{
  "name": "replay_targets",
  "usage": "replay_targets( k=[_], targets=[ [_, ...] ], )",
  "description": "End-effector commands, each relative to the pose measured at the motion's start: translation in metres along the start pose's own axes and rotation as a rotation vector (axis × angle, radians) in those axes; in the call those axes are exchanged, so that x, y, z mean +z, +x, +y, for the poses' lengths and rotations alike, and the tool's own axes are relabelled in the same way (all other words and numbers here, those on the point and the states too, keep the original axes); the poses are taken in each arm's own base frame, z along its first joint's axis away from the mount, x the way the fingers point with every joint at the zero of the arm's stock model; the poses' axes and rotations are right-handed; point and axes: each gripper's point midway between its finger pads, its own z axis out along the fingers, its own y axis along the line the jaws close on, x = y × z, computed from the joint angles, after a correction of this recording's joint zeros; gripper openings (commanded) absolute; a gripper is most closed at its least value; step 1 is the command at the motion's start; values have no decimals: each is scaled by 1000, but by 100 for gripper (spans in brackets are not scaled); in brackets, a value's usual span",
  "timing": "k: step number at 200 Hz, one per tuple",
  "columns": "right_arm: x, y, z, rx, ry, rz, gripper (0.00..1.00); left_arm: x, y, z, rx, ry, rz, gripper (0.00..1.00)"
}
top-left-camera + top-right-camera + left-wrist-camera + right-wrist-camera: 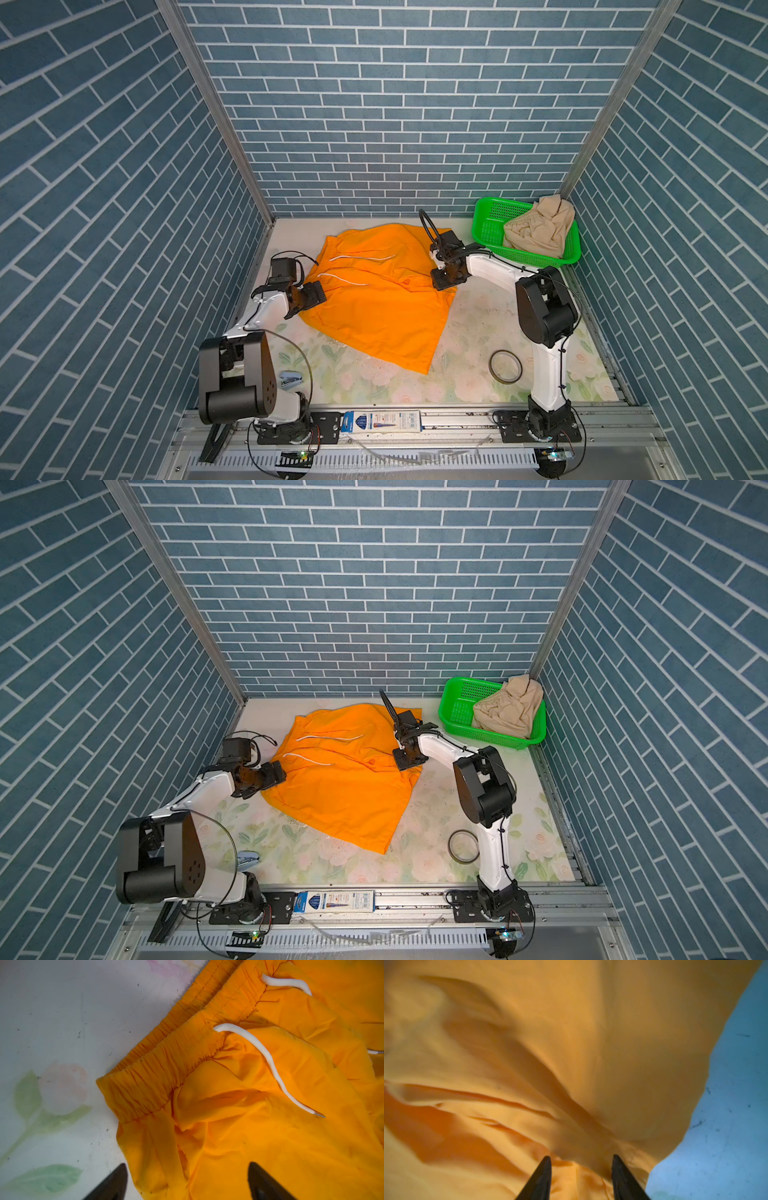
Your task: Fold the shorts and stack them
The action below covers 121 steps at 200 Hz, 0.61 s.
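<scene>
Black fingertips [116, 1184] of the left gripper [188, 1172] are seen closest in the left wrist view. They are spread wide, with the side edge of the orange shorts [249, 1136] lying loose between them and nothing clamped. Just beyond them the gathered waistband [145, 1088] is shown, with a white drawstring [270, 1064] trailing across the cloth. In the blurred right wrist view, the right gripper [581, 1159] is shown with its jaws partly apart over rumpled orange fabric near a leg edge, and no pinch can be made out. In both top views the orange pair is spread unfolded on the floral table [478, 324] between the two grippers, waistband toward the left arm. The beige shorts [540, 228] are crumpled in the green basket [490, 224] at the far right corner, draped partly over its rim. The orange cloth is judged thin, light, limp and rather slippery, likely to sag and crease when lifted. The firmest hold is judged to be the thicker waistband corner on one side and a leg hem on the other, with the loose drawstring kept clear of the fold.
</scene>
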Motion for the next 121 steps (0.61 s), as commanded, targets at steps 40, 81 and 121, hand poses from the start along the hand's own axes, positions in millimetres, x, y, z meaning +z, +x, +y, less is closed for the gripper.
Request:
replay_targets(
  k=[40, 81, 121],
  targets=[
    [-88, 78, 20, 248, -81, -50, 55, -46, -17, 3, -62, -17, -147, 100],
    [-83, 157, 107, 181, -184, 40, 57, -52, -12, 23, -148, -25, -231, 100],
    [-63, 200, 144, 122, -110, 101, 58, -45, 9, 35, -217, 0, -172, 100]
  ],
)
